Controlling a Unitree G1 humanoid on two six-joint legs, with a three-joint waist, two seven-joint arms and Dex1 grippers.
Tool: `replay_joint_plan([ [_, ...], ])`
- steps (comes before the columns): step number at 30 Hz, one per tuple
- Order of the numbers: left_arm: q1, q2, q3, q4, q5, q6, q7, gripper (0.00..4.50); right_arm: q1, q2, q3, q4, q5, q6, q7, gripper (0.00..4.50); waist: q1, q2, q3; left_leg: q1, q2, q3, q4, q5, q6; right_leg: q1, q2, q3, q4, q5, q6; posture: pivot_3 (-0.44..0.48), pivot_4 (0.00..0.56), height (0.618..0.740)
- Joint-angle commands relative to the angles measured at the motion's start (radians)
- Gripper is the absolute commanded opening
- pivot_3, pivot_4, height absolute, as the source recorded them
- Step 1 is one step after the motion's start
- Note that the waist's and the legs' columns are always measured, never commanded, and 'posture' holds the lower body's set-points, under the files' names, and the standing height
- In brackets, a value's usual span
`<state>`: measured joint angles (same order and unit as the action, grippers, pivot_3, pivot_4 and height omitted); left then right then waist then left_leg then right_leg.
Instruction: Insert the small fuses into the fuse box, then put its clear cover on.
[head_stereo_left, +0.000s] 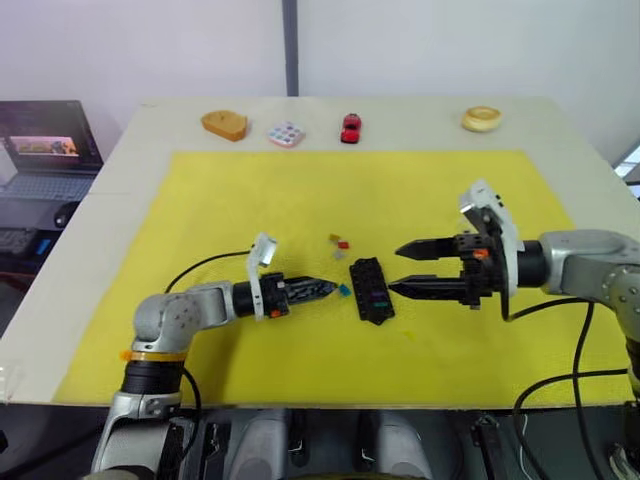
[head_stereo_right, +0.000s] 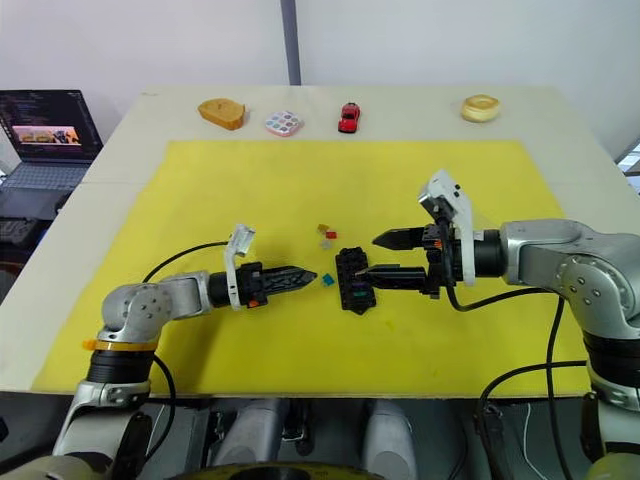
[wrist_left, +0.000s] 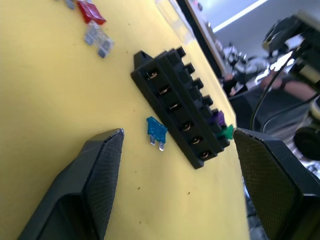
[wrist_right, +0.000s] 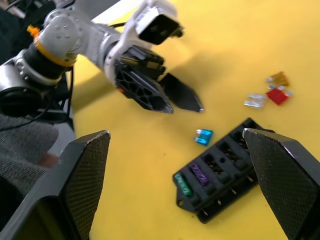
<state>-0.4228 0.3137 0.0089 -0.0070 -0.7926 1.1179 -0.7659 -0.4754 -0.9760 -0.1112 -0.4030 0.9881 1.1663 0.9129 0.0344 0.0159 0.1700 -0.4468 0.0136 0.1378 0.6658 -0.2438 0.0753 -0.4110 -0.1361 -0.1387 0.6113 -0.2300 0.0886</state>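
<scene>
Teal-blue fuse (wrist_left: 156, 131) on mat | beside fuse box (wrist_left: 177, 107) (untouched) | both grippers spread

I count 6 small fuses: 2 sit in the fuse box (wrist_right: 222, 167), a purple fuse (wrist_right: 200, 173) and a green fuse (wrist_right: 183, 184); 1 teal-blue fuse (wrist_right: 203, 136) lies loose just beside the box; 3 more lie together farther off, a red fuse (wrist_right: 276, 95), a grey fuse (wrist_right: 255, 100) and a tan-yellow fuse (wrist_right: 278, 79). There is 1 fuse box. Along the far edge of the tabletop (head_stereo_left: 420, 120) I count 4 things: 1 orange block (head_stereo_left: 224, 124), 1 dotted palette (head_stereo_left: 286, 134), 1 red toy car (head_stereo_left: 350, 128), 1 yellow ring (head_stereo_left: 481, 118). Beside the tabletop stands 1 laptop (head_stereo_left: 45, 150). I have 2 tools.
</scene>
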Motion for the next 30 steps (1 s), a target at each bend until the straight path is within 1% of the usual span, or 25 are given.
replay_joint_plan([
  [1,-0.020,0.010,-0.098,0.035,0.055,-0.020,-0.037,3.35,0.009,-0.053,-0.022,-0.058,0.003,-0.017,0.045,4.50,0.007,0.000,0.000,0.000,0.000,0.000,0.000,0.000,0.000,0.000,0.000,0.000,0.000,0.000,0.000,0.000,0.150,0.740],
  [4,-0.044,0.018,-0.168,0.072,0.110,-0.047,-0.064,3.35,0.016,-0.056,-0.037,-0.066,0.007,-0.020,0.033,4.50,0.009,0.000,0.000,0.000,0.000,0.000,0.000,0.000,0.000,0.000,0.000,0.000,-0.001,0.000,0.000,0.000,0.150,0.740],
  [10,-0.101,-0.013,-0.228,0.095,0.097,-0.008,-0.143,3.35,0.043,-0.051,-0.063,-0.095,0.028,-0.009,0.010,4.50,0.015,0.000,0.000,0.000,0.000,0.000,0.000,0.000,0.000,0.001,-0.001,0.000,-0.001,0.000,0.000,0.000,0.150,0.740],
  [13,-0.120,-0.029,-0.271,0.112,0.126,-0.011,-0.157,3.35,0.038,-0.079,-0.047,-0.142,0.000,-0.020,0.001,4.50,0.018,0.000,0.000,-0.001,-0.001,0.000,0.000,-0.001,0.002,0.001,-0.002,0.000,-0.002,0.000,0.000,0.000,0.150,0.740],
  [18,-0.141,-0.071,-0.292,0.177,0.177,-0.017,-0.142,3.35,-0.041,-0.113,0.012,-0.244,-0.044,-0.019,-0.057,4.50,0.031,0.001,0.000,-0.002,-0.001,0.000,0.000,-0.002,0.003,0.001,-0.001,-0.001,-0.007,0.000,0.000,0.000,0.150,0.740],
  [21,-0.144,-0.102,-0.247,0.225,0.164,0.022,-0.123,3.35,-0.078,-0.140,0.051,-0.285,-0.068,-0.012,-0.069,4.50,0.036,0.001,0.000,-0.003,-0.002,-0.001,0.000,-0.003,0.004,0.004,-0.002,-0.002,-0.012,0.000,0.000,0.000,0.150,0.740],
  [24,-0.133,-0.122,-0.214,0.245,0.154,0.035,-0.115,2.53,-0.101,-0.158,0.067,-0.314,-0.072,-0.014,-0.065,4.50,0.032,0.001,0.000,-0.003,-0.005,-0.001,0.000,-0.005,0.008,0.006,-0.004,-0.001,-0.015,0.001,0.001,0.000,0.150,0.740],
  [25,-0.130,-0.129,-0.207,0.249,0.153,0.037,-0.113,2.17,-0.107,-0.160,0.069,-0.317,-0.071,-0.015,-0.063,4.50,0.031,0.001,0.000,-0.003,-0.007,0.000,0.000,-0.005,0.008,0.006,-0.006,-0.001,-0.016,0.001,0.002,0.000,0.150,0.740],
  [27,-0.127,-0.148,-0.185,0.267,0.147,0.047,-0.098,1.07,-0.113,-0.165,0.072,-0.315,-0.077,-0.019,-0.062,4.50,0.030,0.001,0.000,-0.004,-0.009,0.000,0.000,-0.004,0.007,0.006,-0.008,-0.001,-0.016,0.002,0.004,0.000,0.150,0.740],
  [28,-0.125,-0.156,-0.178,0.274,0.149,0.047,-0.091,0.61,-0.115,-0.169,0.075,-0.313,-0.084,-0.023,-0.060,4.50,0.031,0.001,0.000,-0.004,-0.012,0.000,0.000,-0.005,0.008,0.006,-0.011,-0.002,-0.016,0.001,0.008,0.000,0.150,0.740],
  [29,-0.122,-0.164,-0.172,0.281,0.154,0.046,-0.082,0.05,-0.117,-0.173,0.078,-0.311,-0.092,-0.026,-0.058,4.50,0.032,0.001,-0.001,-0.004,-0.014,0.000,-0.001,-0.005,0.008,0.006,-0.013,-0.002,-0.016,0.001,0.012,0.000,0.150,0.740],
  [30,-0.117,-0.171,-0.170,0.282,0.158,0.043,-0.074,0.05,-0.119,-0.176,0.076,-0.306,-0.095,-0.029,-0.054,4.50,0.033,0.001,-0.001,-0.004,-0.015,0.000,-0.001,-0.005,0.008,0.006,-0.015,-0.003,-0.016,0.001,0.013,0.000,0.150,0.740],
])
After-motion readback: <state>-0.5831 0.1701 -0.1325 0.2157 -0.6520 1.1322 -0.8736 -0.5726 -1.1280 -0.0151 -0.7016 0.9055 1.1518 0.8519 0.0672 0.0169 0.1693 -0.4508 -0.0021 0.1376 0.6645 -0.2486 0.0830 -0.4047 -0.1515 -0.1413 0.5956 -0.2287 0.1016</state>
